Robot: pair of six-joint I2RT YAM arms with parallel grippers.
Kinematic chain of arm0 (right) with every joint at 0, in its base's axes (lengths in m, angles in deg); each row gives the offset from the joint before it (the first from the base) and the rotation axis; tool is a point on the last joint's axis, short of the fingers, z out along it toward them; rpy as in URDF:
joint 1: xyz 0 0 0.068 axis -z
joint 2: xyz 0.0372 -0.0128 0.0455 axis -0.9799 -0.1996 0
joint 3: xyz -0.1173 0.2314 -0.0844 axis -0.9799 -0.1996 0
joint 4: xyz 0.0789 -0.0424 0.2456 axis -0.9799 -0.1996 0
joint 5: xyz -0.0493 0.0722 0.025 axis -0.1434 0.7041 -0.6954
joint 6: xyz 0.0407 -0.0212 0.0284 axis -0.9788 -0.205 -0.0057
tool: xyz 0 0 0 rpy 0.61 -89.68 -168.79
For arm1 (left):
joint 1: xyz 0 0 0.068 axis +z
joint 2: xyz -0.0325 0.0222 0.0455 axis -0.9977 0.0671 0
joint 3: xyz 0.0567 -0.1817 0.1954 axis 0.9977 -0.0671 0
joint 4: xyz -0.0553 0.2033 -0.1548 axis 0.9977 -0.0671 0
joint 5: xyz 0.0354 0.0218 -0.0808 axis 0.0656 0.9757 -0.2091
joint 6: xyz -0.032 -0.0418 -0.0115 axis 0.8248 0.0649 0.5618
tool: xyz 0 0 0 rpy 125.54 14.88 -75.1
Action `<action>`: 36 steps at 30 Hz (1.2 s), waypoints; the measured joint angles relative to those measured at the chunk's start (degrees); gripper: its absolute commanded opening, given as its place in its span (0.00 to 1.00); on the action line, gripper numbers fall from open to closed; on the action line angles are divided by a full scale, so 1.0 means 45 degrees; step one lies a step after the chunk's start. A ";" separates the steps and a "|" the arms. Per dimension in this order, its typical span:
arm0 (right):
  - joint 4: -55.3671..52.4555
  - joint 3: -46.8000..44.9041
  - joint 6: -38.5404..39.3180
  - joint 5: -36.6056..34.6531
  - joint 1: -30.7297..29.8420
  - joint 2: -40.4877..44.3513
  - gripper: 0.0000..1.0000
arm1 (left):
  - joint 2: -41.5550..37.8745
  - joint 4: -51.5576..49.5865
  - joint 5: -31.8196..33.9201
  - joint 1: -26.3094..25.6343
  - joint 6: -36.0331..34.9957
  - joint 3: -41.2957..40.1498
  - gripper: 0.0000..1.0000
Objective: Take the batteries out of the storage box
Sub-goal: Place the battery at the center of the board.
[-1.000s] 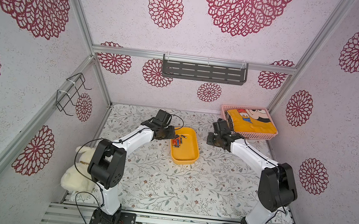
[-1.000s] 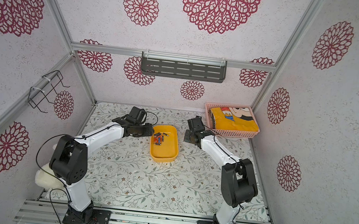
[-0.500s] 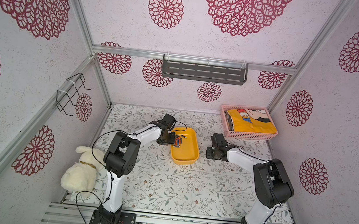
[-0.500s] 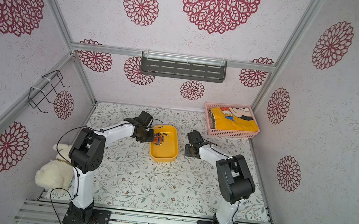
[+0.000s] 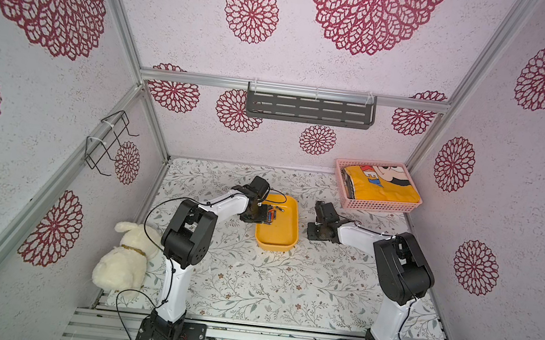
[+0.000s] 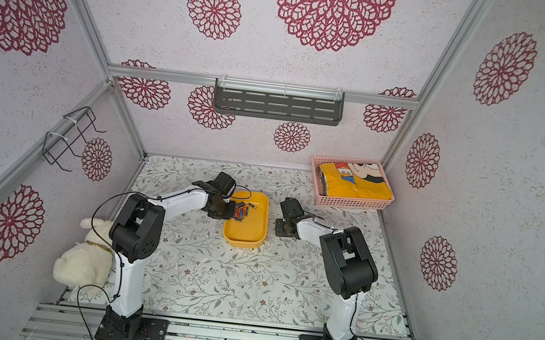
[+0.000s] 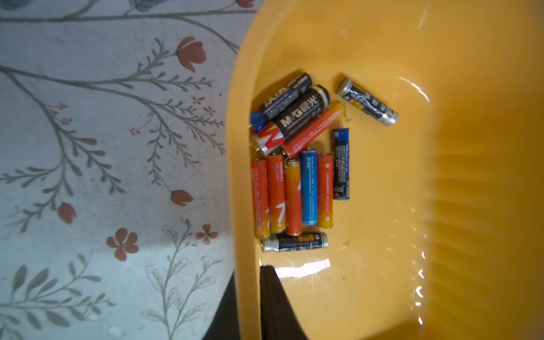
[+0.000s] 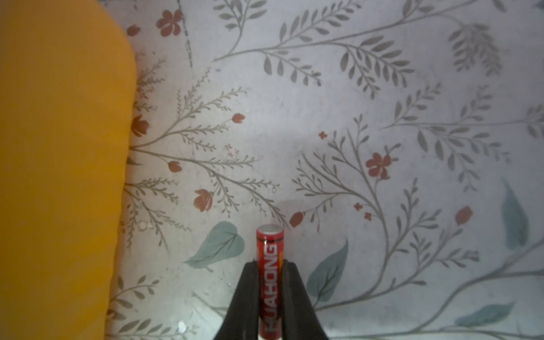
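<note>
- Table (image 5: pixel 251 280) first: flowered top, both arms reaching in, and the yellow tray (image 5: pixel 277 239) sits mid-table between them.
- Tray next: the left gripper (image 7: pixel 248 275) is clenched on its side wall, one finger inside and one outside (a steadying hold, by the look of it), not on any battery.
- Right gripper (image 8: pixel 270 264): just beside the tray, over bare table, grasping a red battery (image 8: pixel 270 244) lengthwise between its fingers.
- Batteries (image 7: pixel 297 164): about a dozen lie in one end of the tray, bunched against the wall near the left gripper, with one a little apart.
- Step in hand, I'd say: one battery is out and ready to be set down. The next move calls for lowering it to the table, letting go, then reaching into the tray for another.
- Views: only the right wrist view shows the held battery, since both top views hide it behind the gripper. Only the left wrist view shows the fingers straddling the wall.
</note>
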 measured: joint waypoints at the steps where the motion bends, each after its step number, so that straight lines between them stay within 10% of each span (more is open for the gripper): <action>1: 0.0010 0.0015 0.0005 -0.0005 -0.0024 -0.0019 0.00 | 0.0000 -0.0078 0.0073 0.0000 -0.0087 0.0019 0.09; 12: 0.0044 0.0350 -0.0578 -0.0223 -0.0053 -0.0325 0.00 | 0.0000 -0.0651 0.0126 -0.0010 0.0515 0.0083 0.11; 36: -0.0617 0.0748 -0.1341 -0.0461 -0.0053 -0.0529 0.34 | -0.0034 -0.0831 -0.0709 -0.0267 0.2803 -0.0136 0.14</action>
